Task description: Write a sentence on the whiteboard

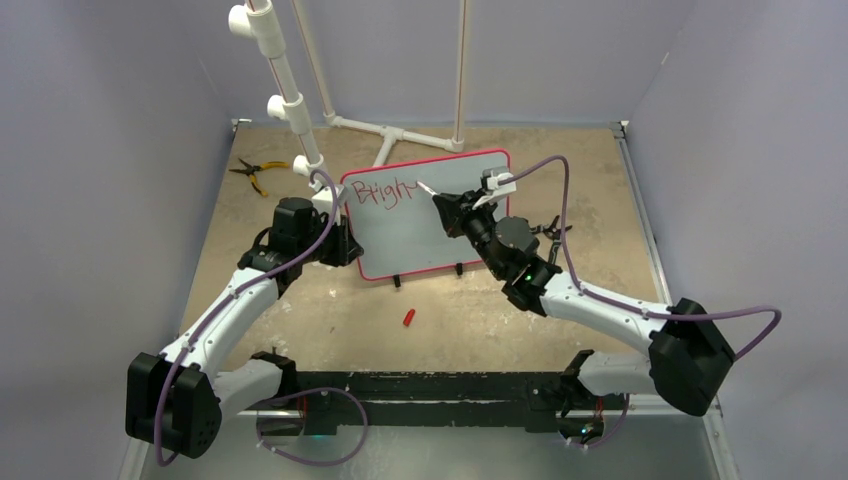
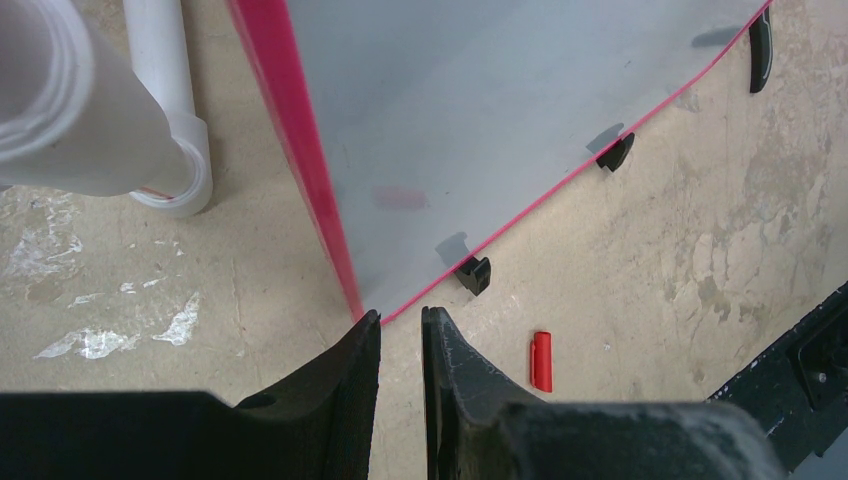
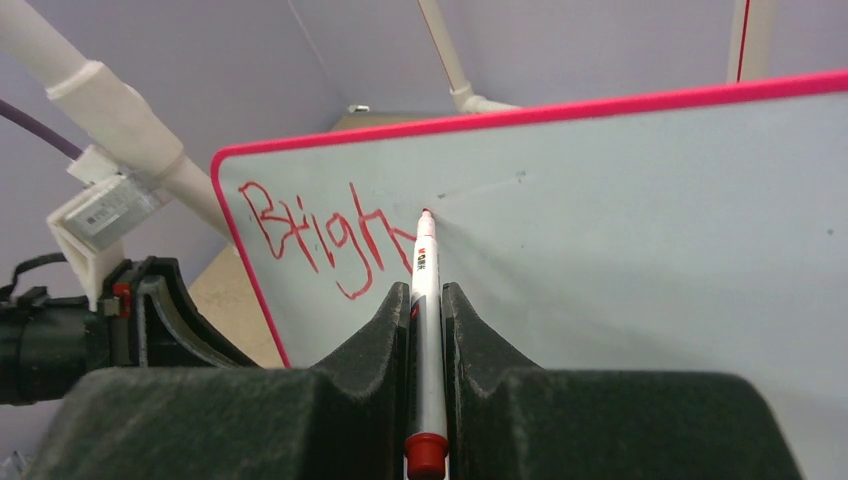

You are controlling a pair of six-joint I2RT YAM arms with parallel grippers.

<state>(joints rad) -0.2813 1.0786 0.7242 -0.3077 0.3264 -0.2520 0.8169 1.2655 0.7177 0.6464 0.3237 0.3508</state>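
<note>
Fingers (image 2: 352,372) of the left tool (image 2: 400,318) stand a narrow slit apart, with only bare desk (image 2: 250,300) showing between them; they pinch nothing that the wrist view shows. Their tips sit at the 7 o'clock corner of the whiteboard (image 2: 480,120). The left tip is touching or just beside the red frame; I cannot tell which.

The board probably handles as light, stiff and slick-faced. It stands on small black feet (image 2: 474,274), so pen pressure could slide or tip it. The frame along the left edge, or that lower corner, looks the safest place to take hold, clear of the writing face.

The sentence (image 3: 320,240) is red lettering that reads "Brigh" as far as I can make out. It forms one row at the board's 10 o'clock.

At 3 o'clock of the last letter, the tip of the marker (image 3: 426,265) meets the surface, seemingly touching. The marker is thin and white with a red end, likely light and slippery. The right tool (image 3: 427,290) pinches its barrel, one finger pressed on either side. From above, this tool lies at 4 o'clock of the tip. Beyond the tip, toward 3 o'clock, the board is blank.

A small red cap (image 1: 409,317) lies on the desk at the board's 6 o'clock, apart from both tools.
</note>
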